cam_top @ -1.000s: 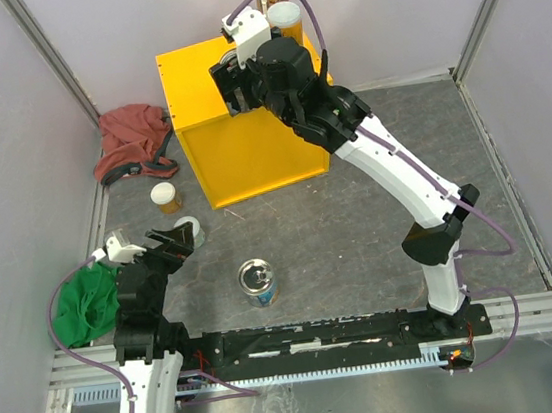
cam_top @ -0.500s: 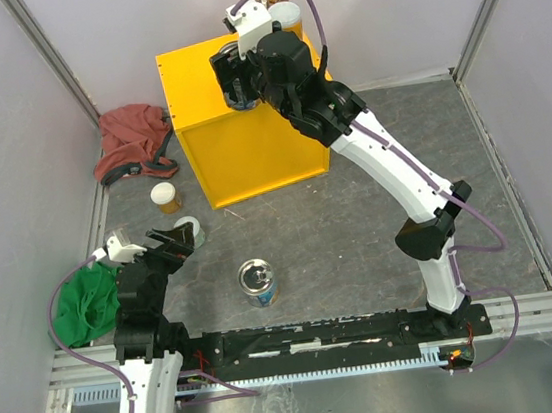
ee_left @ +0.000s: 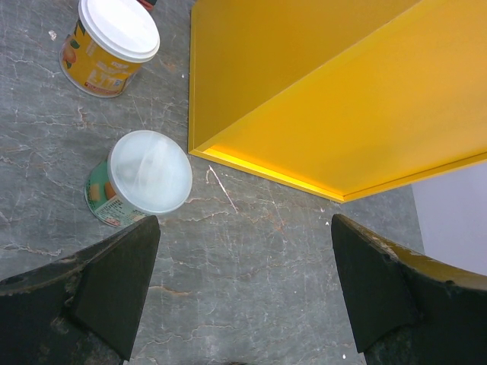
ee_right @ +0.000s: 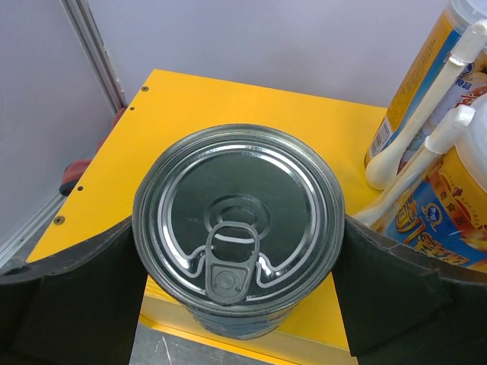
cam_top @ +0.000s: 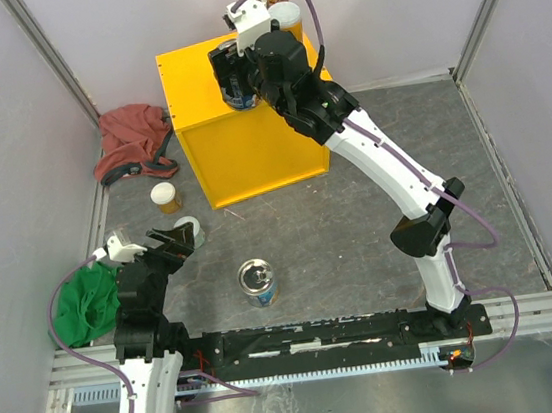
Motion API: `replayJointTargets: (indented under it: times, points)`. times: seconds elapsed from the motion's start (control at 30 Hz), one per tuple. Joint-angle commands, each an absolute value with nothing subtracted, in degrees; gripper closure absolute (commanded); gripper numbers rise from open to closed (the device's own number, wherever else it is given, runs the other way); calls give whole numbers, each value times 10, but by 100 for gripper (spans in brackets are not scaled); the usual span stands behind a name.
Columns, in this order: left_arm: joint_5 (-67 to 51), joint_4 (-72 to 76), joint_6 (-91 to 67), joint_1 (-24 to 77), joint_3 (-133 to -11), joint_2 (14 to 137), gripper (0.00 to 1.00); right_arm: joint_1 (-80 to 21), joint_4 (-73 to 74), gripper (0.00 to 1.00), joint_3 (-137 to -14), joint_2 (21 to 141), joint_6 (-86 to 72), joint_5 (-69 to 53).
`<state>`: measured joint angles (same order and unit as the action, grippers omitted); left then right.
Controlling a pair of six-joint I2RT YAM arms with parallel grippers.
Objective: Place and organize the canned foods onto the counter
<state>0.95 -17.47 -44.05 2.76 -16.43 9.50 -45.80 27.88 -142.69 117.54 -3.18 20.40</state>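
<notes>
My right gripper (cam_top: 237, 78) is shut on a wide silver-topped blue-labelled tin (ee_right: 238, 228) and holds it at the near edge of the yellow counter's top (ee_right: 183, 106); both fingers press its sides. Two tall orange-labelled cans (cam_top: 276, 5) stand at the counter's far right corner and show in the right wrist view (ee_right: 426, 106). A second silver-topped tin (cam_top: 258, 280) stands on the floor. My left gripper (ee_left: 243, 258) is open and empty, low over the floor next to a short white-lidded can (ee_left: 144, 176). Another short white-lidded can (ee_left: 110, 42) stands beyond it.
A red cloth (cam_top: 132, 141) lies against the left wall beside the counter (cam_top: 250, 154). A green cloth (cam_top: 85, 305) lies by the left arm's base. Walls close in the floor on the left, right and back.
My right gripper has carried the tin a little farther back over the counter's top. The left arm has not moved.
</notes>
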Motion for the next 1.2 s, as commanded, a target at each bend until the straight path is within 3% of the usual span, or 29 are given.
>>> replayJointTargets:
  times: [0.0, 0.1, 0.2, 0.53, 1.17]
  points:
    - [4, -146, -416, 29, -161, 101, 1, -449, 196, 39, -1463, 1174, -32, 204]
    - [3, -147, -415, 29, -162, 102, 1, -448, 190, 24, -1463, 1178, -33, 209]
    - [3, -148, -415, 29, -163, 101, 1, -447, 183, 15, -1464, 1178, -34, 209]
    - [-1, -147, -414, 29, -164, 101, 1, -447, 173, 3, -1475, 1174, -35, 172]
    - [-8, -143, -414, 29, -163, 94, 1, -452, 168, 1, -1482, 1152, -24, 157]
